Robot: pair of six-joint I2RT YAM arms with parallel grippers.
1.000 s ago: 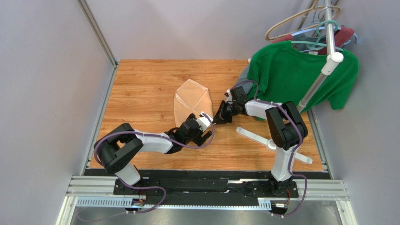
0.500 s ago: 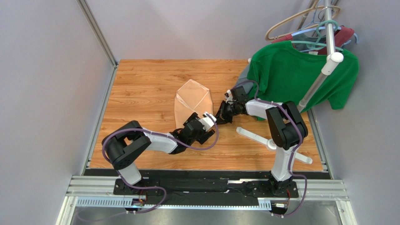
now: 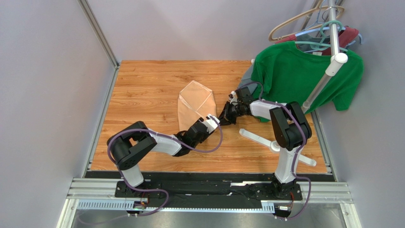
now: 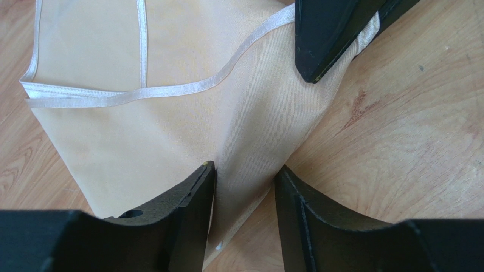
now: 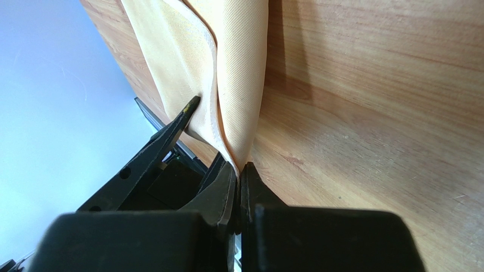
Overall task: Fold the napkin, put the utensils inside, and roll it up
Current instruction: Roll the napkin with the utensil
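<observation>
The peach-tan napkin (image 3: 195,100) lies folded into a pointed shape on the wooden table; it also shows in the left wrist view (image 4: 170,113) and in the right wrist view (image 5: 227,68). My right gripper (image 3: 225,117) is shut on the napkin's near right corner (image 5: 239,169) and lifts that edge a little. My left gripper (image 3: 209,122) is open, its jaws either side of the lifted napkin fold (image 4: 244,175), just below the right gripper's fingers (image 4: 335,34). The spoon is out of view.
A green T-shirt (image 3: 304,76) hangs on a rack at the back right, with hangers (image 3: 309,21) above. The rack's white legs (image 3: 266,140) lie on the table near the right arm. Grey walls stand left and back.
My left gripper has barely moved, still at the napkin's near right corner by the right gripper. The right gripper has stayed shut on the napkin, barely moving.
</observation>
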